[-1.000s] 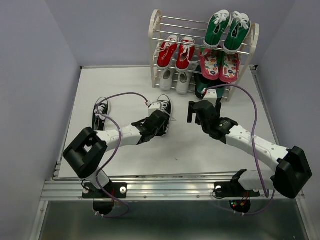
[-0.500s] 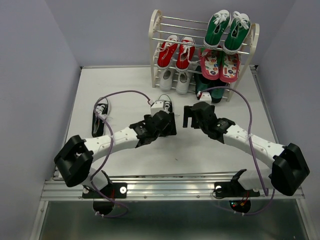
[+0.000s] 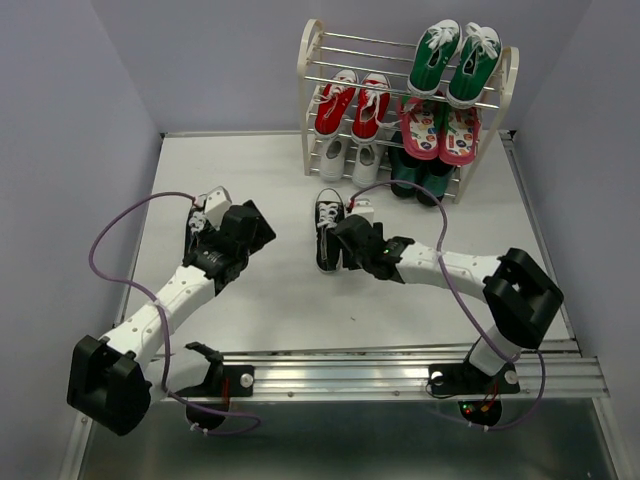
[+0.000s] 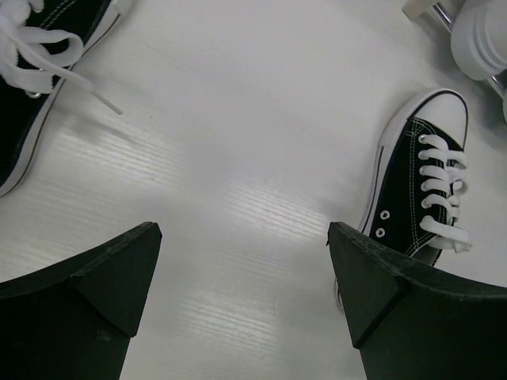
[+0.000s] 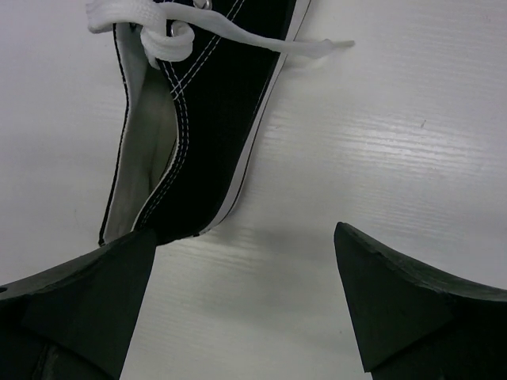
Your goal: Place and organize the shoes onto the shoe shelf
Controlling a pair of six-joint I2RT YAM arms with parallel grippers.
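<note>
Well, both of your grippers stand spread and empty. The left gripper [image 4: 242,229] has only bare table [image 3: 270,170] between its fingers, and the right gripper [image 5: 244,233] grasps nothing either.

The two black sneakers lie well apart on the table. The left black sneaker [image 4: 20,119] sits just beside your left gripper. The centre black sneaker [image 3: 328,222] lies in front of the shoe shelf [image 3: 305,90], toe toward the rack and heel toward your right gripper. In the right wrist view its heel is by one finger, not between the jaws. You would probably need to shift across before closing.

The shelf explains what is left. The red sneakers [image 3: 352,103] and white sneakers [image 3: 348,160] sit as pairs on its left side. The green sneakers [image 3: 455,58], pink patterned shoes [image 3: 440,132] and dark green boots [image 3: 415,178] fill the right side. Only the left half of the top tier shows bare rods, so I judge that to be the room for the black pair.

Mind the arched side frame and the red pair below when you lift in. The table between the arms is open, though a loose lace trails from each sneaker.
</note>
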